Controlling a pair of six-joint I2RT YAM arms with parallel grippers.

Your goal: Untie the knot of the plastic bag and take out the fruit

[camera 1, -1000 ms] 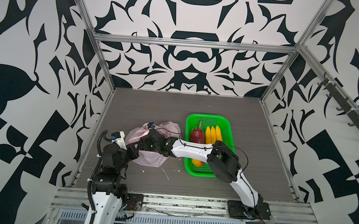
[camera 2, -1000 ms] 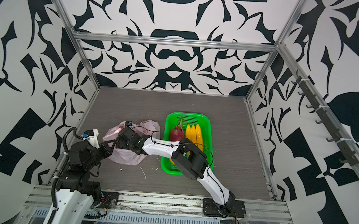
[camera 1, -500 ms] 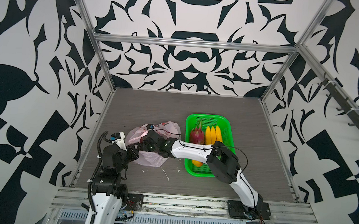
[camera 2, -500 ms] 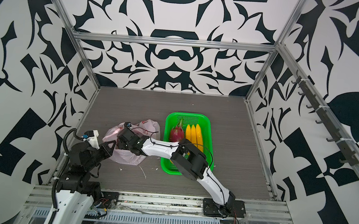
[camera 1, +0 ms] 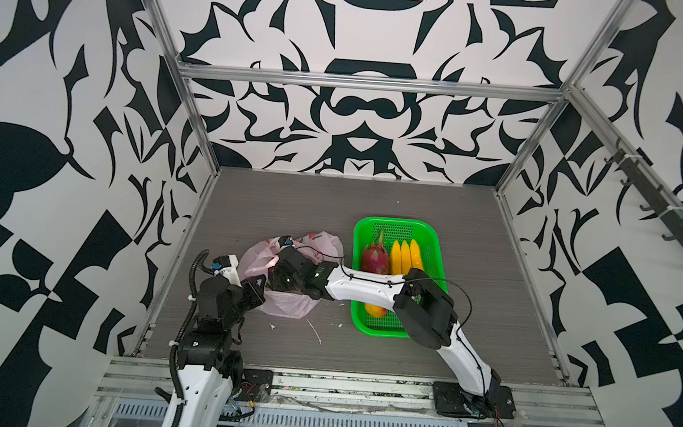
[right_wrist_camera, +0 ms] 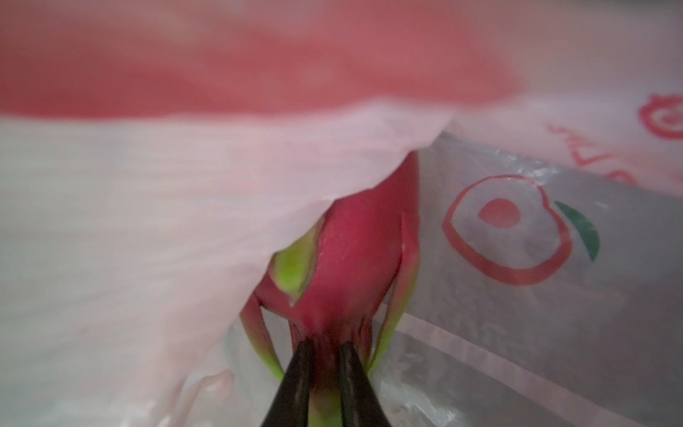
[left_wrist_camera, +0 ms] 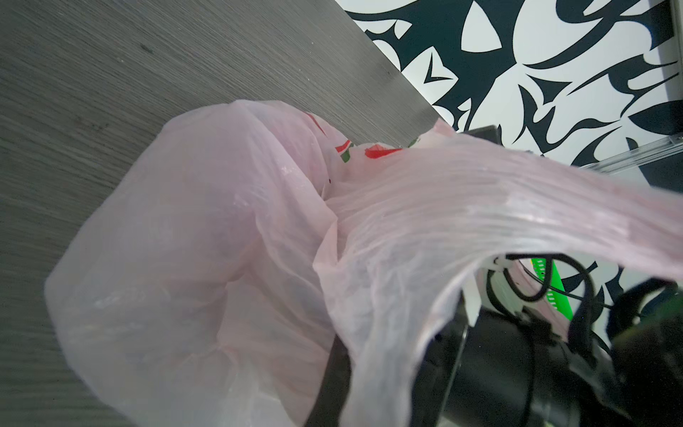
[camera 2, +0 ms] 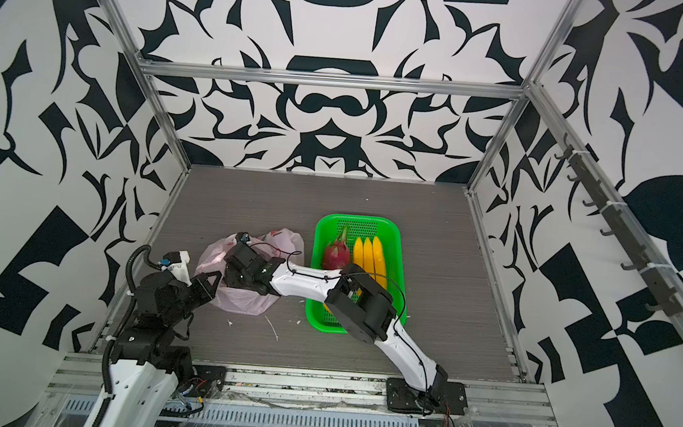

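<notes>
The pale pink plastic bag (camera 1: 287,304) (camera 2: 241,300) lies left of centre on the grey table. My left gripper (camera 1: 257,287) (left_wrist_camera: 380,388) is shut on a stretched band of its film (left_wrist_camera: 462,207). My right gripper (camera 1: 281,274) (right_wrist_camera: 327,355) reaches across into the bag's mouth and is shut on the narrow end of a magenta dragon fruit (right_wrist_camera: 354,266) with green scales. A second dragon fruit (camera 1: 374,257), the yellow bananas (camera 1: 405,255) and an orange-yellow fruit (camera 1: 374,309) lie in the green basket (camera 1: 397,227). The knot is not in view.
The right arm's elbow (camera 1: 428,309) hangs over the basket's near half. White scraps (camera 1: 316,331) lie on the table in front of the bag. Patterned walls with metal posts (camera 1: 196,128) close in three sides, and a metal rail (camera 1: 338,389) runs along the front.
My right gripper has closed inside the bag's mouth. The left arm and the fruit in the basket have not moved.
</notes>
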